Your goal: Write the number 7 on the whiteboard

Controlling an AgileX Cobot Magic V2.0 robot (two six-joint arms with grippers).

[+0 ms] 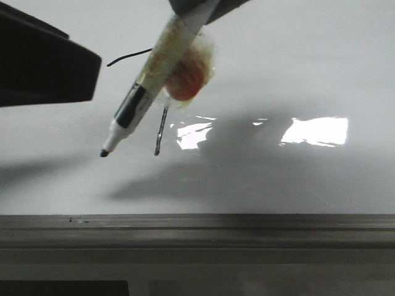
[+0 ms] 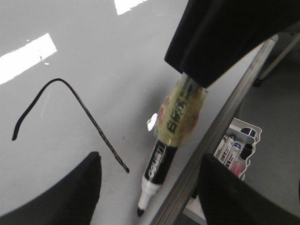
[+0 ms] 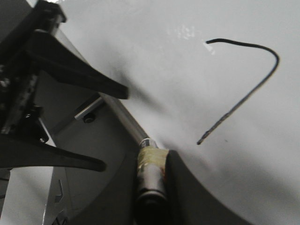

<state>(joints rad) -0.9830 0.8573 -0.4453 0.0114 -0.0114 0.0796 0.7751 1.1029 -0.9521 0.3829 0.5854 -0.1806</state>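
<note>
The number 7 (image 2: 70, 101) is a thin black line on the glossy whiteboard (image 1: 296, 80), with a wavy top stroke and a long slanted downstroke (image 1: 161, 132). My right gripper (image 1: 196, 15) is shut on a black-and-white marker pen (image 1: 139, 105) wrapped in yellowish tape, with an orange lump (image 1: 185, 77) taped to it. The pen slants down to the left. Its tip (image 1: 104, 153) hangs off the board, left of the downstroke's end. My left gripper (image 2: 151, 159) stands open near the board's front edge with nothing in it. In the right wrist view the fingers (image 3: 187, 187) clamp the pen's barrel (image 3: 151, 180).
A dark grey ledge (image 1: 197, 225) runs along the board's near edge. Below it, off the board, a white tray (image 2: 236, 147) holds several spare markers. Bright glare patches (image 1: 318, 131) lie on the board to the right. The left arm's dark body (image 1: 43, 68) fills the upper left.
</note>
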